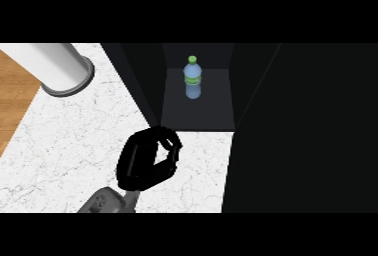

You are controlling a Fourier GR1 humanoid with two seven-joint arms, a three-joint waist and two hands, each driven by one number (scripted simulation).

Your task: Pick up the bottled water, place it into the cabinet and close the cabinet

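Step in hand: the cabinet (199,117) is to be closed, judged from the bottle already inside
Bottled water (192,74): stood upright at upper centre, deep in the cabinet
Hand (148,162): seen at lower centre over the counter in front of the cabinet; fingers curled, nothing seen held
Advice: the door edge is best swept steadily leftwards
Materials: white marbled counter (66,145); clear blue bottle, green cap; matte black panels; pale cylinder (59,67) at upper left
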